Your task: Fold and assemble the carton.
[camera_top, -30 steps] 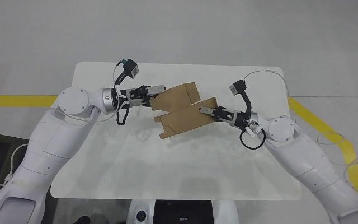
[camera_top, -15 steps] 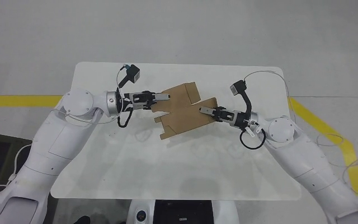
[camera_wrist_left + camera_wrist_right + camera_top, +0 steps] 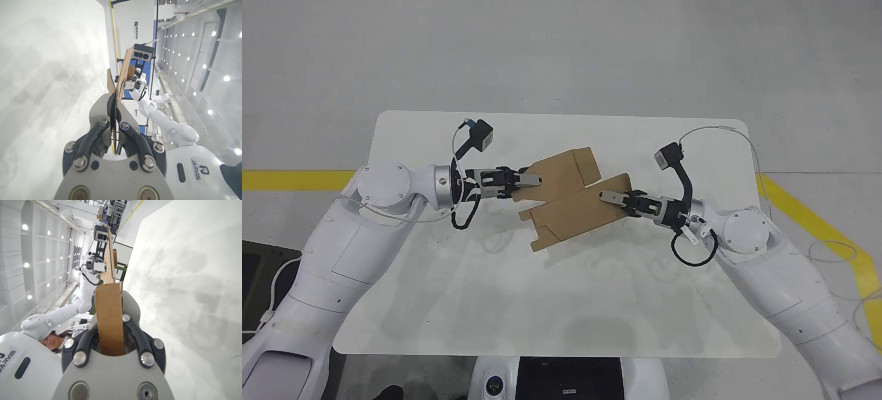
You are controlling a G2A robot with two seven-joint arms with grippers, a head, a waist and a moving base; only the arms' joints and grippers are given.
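The carton (image 3: 564,208), light and apparently crease-prone, was best held by opposite edges, where left jaws and right jaws were clamped.

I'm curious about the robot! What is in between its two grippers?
The flat brown carton stretches between the left gripper and the right gripper, each shut on one end; the top view shows it.
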